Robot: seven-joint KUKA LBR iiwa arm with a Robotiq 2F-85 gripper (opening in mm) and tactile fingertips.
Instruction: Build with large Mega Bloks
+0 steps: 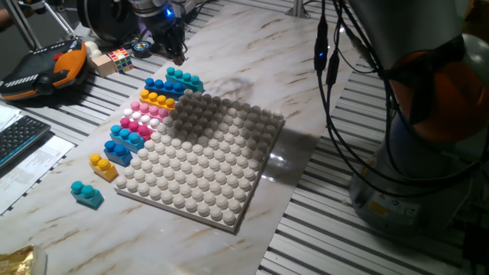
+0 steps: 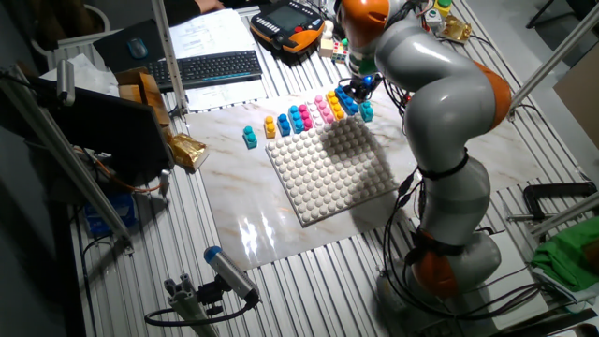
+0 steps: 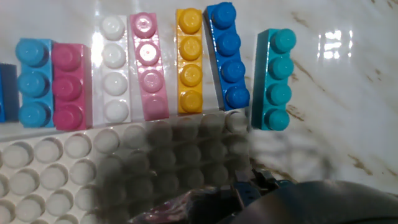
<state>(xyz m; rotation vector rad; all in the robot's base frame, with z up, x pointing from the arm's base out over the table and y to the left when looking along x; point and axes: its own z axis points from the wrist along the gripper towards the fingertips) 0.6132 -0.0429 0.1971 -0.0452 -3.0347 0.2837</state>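
Observation:
Several Mega Bloks lie side by side along the far edge of the white baseplate [image 1: 206, 160]. In the hand view, from right to left, they are teal [image 3: 273, 81], blue [image 3: 227, 56], yellow-orange [image 3: 189, 62], pink [image 3: 148, 65], white [image 3: 114, 68], magenta [image 3: 67, 84] and light blue [image 3: 34, 81]. My gripper [image 1: 180, 55] hangs high above the table near the teal brick [image 1: 183, 79], touching nothing. Its fingers look closed together and hold nothing. It also shows in the other fixed view [image 2: 360, 84]. A small yellow brick [image 1: 102, 166] and a small teal brick [image 1: 86, 192] lie loose off the plate's left corner.
A multicoloured puzzle cube [image 1: 118, 57], a tape roll [image 1: 142, 47] and an orange-black pendant [image 1: 46, 69] sit behind the bricks. A keyboard [image 1: 19, 137] and papers lie at the left. The robot's base [image 1: 412, 153] stands at the right with hanging cables.

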